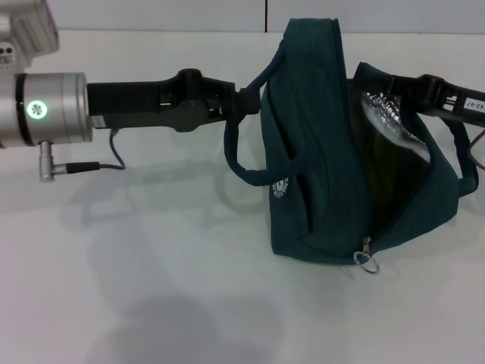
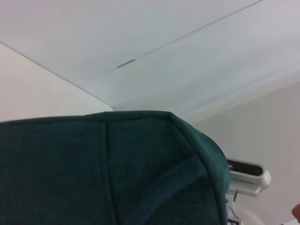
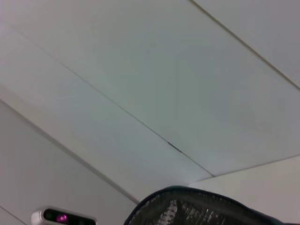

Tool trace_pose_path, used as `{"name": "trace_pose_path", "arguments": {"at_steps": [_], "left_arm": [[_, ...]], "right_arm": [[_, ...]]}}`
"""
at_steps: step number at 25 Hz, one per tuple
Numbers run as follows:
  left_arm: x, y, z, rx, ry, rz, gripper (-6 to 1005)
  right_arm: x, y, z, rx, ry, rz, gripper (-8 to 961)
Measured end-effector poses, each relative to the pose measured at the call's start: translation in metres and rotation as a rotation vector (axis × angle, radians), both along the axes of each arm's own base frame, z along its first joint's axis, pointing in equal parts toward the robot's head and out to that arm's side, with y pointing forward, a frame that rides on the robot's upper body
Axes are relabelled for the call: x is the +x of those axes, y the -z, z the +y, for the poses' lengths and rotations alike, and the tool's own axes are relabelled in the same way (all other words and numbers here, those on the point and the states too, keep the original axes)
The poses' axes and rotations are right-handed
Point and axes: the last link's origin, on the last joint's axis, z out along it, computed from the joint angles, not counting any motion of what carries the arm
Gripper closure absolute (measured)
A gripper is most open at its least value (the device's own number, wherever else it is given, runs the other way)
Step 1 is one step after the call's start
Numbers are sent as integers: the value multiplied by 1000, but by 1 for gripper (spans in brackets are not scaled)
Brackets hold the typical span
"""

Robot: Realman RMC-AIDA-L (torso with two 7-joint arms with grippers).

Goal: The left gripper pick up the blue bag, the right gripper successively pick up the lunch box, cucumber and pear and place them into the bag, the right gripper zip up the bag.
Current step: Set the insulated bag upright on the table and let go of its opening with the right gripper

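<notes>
A: Left gripper (image 1: 246,98): state and place?

B: It reaches in level and is clamped on one loop handle (image 1: 244,125) of the large dark teal-blue fabric bag (image 1: 326,159), at the bag's upper edge on the robot's left side.

A: Right gripper (image 1: 394,87)?

B: At the bag's opposite rim, against the crinkled silver foil lining (image 1: 386,114). Finger spread: nearly closed, on the fabric.

A: The bag itself?

B: It is held up with its mouth gaping and its base resting on the white table (image 1: 151,265). Its zipper is undone, and the metal ring pull (image 1: 367,262) hangs at the bag's lower front corner. A small white round logo (image 1: 280,188) sits on its side.

A: Contents?

B: The interior is dark; I cannot tell.
</notes>
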Motion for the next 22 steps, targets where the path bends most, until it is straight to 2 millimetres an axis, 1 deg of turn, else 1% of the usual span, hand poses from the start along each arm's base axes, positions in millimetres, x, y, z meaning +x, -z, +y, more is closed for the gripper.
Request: {"name": "trace_pose_path", "arguments": {"at_steps": [5, 8, 11, 15, 19, 22], "left_arm": [[-13, -8, -3, 83, 18, 5, 929], [-21, -7, -6, 139, 43, 24, 929], [-28, 0, -8, 171, 61, 58, 929], [-39, 15, -10, 202, 65, 132, 929], [-52, 29, -10, 249, 45, 184, 929], [-57, 36, -10, 282, 39, 213, 928]], "right_arm": [[1, -2, 3, 19, 15, 1, 877], [1, -6, 8, 65, 34, 23, 874], [-2, -4, 14, 107, 53, 39, 871], [-5, -4, 18, 125, 56, 35, 868], [1, -3, 19, 132, 87, 24, 864], [5, -2, 17, 134, 104, 18, 862]]}}
